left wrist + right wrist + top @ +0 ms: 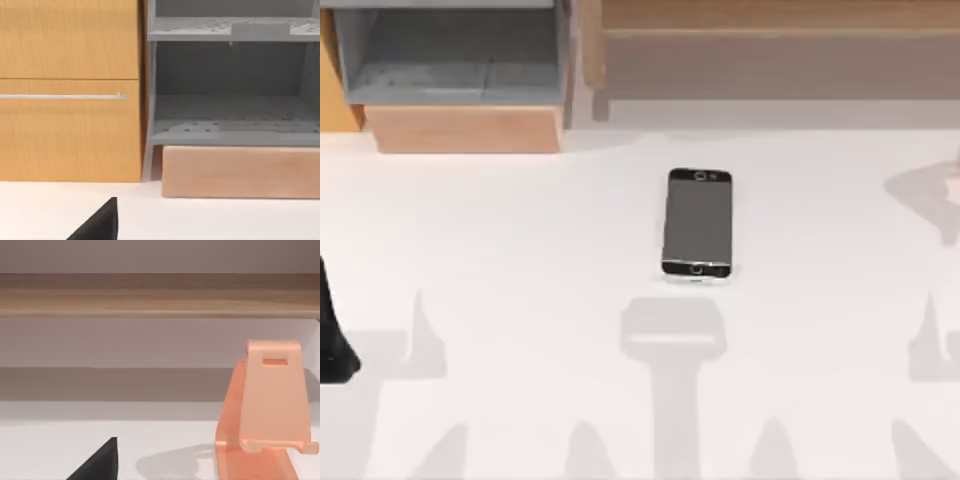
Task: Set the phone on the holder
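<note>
White table (520,250): phone (697,223) flat, holder (265,415) upright

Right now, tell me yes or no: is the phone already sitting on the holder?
No. In the top view the phone lies flat on the bare white table, while the orange holder stands empty.

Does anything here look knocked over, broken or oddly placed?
Nothing stands out. The phone lies flat, screen up and square on the white table; the orange holder stands upright, seen from the right wrist view.

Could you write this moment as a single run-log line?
phone: flat on table, untouched | holder: empty, upright | arms: parked
</note>
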Tool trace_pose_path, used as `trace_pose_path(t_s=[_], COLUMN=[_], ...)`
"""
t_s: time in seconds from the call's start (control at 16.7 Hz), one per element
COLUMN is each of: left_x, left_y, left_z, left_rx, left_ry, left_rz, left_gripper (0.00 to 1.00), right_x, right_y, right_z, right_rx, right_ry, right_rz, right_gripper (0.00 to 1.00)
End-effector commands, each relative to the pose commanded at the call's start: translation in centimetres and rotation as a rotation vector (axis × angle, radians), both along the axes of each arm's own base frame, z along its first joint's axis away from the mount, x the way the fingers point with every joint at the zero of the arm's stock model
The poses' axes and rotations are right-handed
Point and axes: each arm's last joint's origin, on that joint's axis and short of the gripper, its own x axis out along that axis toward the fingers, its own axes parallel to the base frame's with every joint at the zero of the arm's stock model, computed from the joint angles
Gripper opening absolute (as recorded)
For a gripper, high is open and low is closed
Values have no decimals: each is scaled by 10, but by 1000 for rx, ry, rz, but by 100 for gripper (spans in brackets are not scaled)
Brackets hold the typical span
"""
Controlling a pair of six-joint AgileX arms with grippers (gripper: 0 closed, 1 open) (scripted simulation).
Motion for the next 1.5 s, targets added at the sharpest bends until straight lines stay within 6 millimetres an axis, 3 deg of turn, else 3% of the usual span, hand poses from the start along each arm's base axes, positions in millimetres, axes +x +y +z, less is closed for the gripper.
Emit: trace_pose_path(t_s=[0.24,0.42,0.6,0.78,0.96,1.2,1.38,1.5], left_x=[0,0,0,0,0,0,0,0], left_y=[0,0,0,0,0,0,0,0], left_z=[0,0,0,0,0,0,0,0], left_rx=[0,0,0,0,0,0,0,0], left_ry=[0,0,0,0,0,0,0,0], left_rz=[0,0,0,0,0,0,0,0], left_gripper=[100,100,100,100,100,100,100,100], right_x=[1,4,14,38,80,157,221,261], right_y=[0,0,1,6,16,45,84,116], right_z=[2,15,44,91,145,203,218,208], right_rx=[4,22,55,100,155,236,285,302], right_ry=[34,158,325,485,611,731,821,898], right_rz=[-2,-10,-21,-28,-25,-3,18,26], right_gripper=[100,100,100,100,100,100,100,100])
